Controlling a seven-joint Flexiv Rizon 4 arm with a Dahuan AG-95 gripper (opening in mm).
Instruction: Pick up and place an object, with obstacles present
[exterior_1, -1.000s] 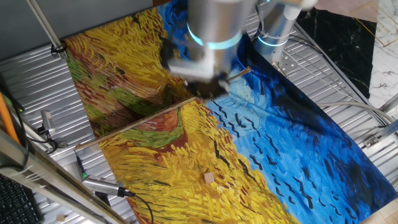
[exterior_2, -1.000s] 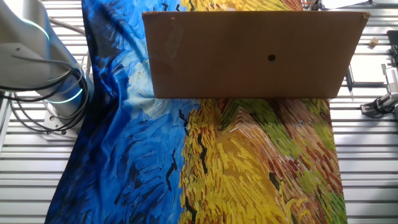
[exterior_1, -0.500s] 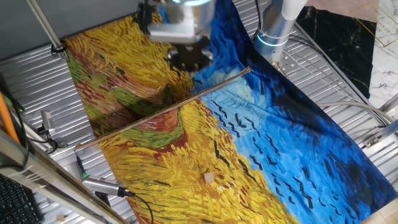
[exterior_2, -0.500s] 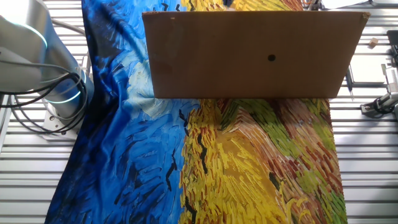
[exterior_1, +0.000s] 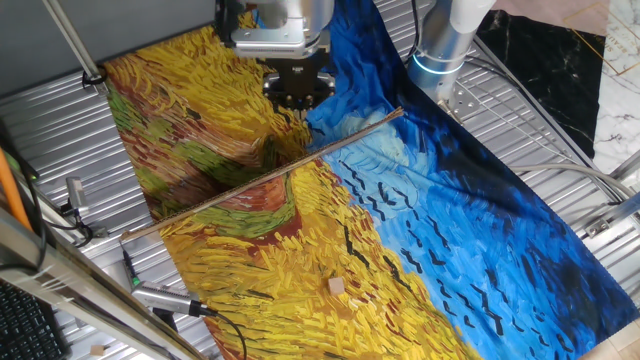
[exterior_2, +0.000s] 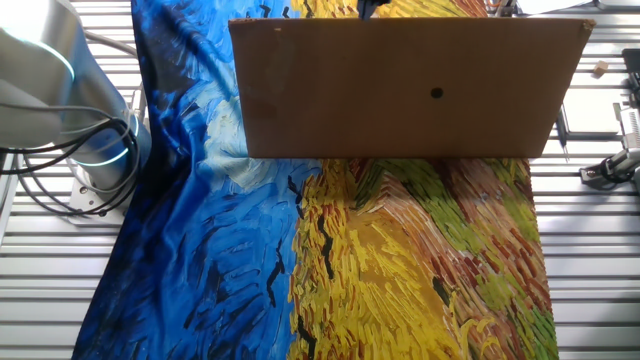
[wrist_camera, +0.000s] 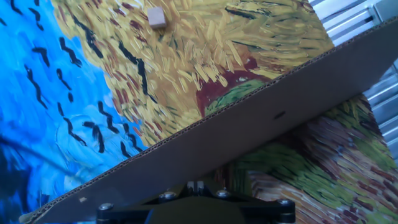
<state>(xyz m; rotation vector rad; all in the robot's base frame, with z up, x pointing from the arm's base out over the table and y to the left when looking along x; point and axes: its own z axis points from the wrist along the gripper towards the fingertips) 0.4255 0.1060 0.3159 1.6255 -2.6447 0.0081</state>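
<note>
Surface: slatted metal table (exterior_1: 55, 130) draped with a painted cloth (exterior_1: 480, 250), yellow field on one half, blue sky on the other
Count: two tiny tan cubes (exterior_1: 337, 287); one cardboard panel (exterior_2: 400, 90) standing on edge across the cloth, thin as a stick when seen edge-on
Cubes: one on the yellow paint, well apart from the panel, alone; the other on the bare metal table
Arm: gripper (exterior_1: 298, 90) hangs pointing down above the cloth, on the panel's far side from the cubes
Fingers: dark and closed together
Change: a second ago the gripper blurred right over the panel's top edge; since then it has drawn back across it; cubes unmoved
</note>
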